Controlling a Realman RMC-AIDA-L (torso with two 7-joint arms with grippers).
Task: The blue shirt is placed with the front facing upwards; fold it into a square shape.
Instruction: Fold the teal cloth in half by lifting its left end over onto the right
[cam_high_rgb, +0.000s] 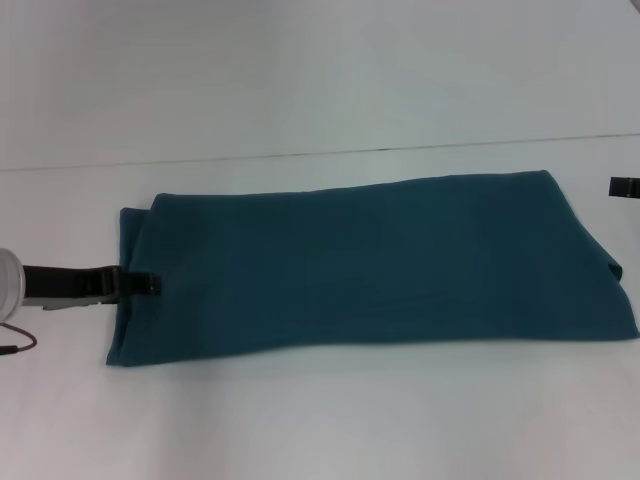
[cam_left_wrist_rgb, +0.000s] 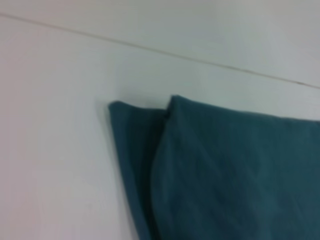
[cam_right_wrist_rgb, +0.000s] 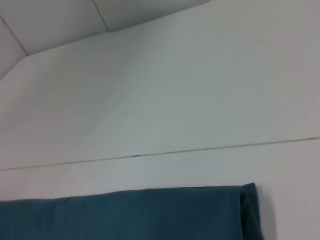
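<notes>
The blue shirt (cam_high_rgb: 360, 265) lies flat on the white table as a long folded band running left to right, plain teal side up, no lettering showing. Its far left corner (cam_left_wrist_rgb: 150, 125) shows two stacked layers. Its far right corner (cam_right_wrist_rgb: 247, 200) shows in the right wrist view. My left gripper (cam_high_rgb: 140, 285) reaches in from the left, low over the table, and its tip overlaps the shirt's left edge about halfway along it. Only a dark sliver of my right gripper (cam_high_rgb: 624, 186) shows at the picture's right edge, just beyond the shirt's far right corner.
The white table (cam_high_rgb: 320, 420) stretches in front of the shirt. A thin seam (cam_high_rgb: 400, 148) runs across the table top behind the shirt. A thin cable (cam_high_rgb: 18, 348) hangs by the left arm.
</notes>
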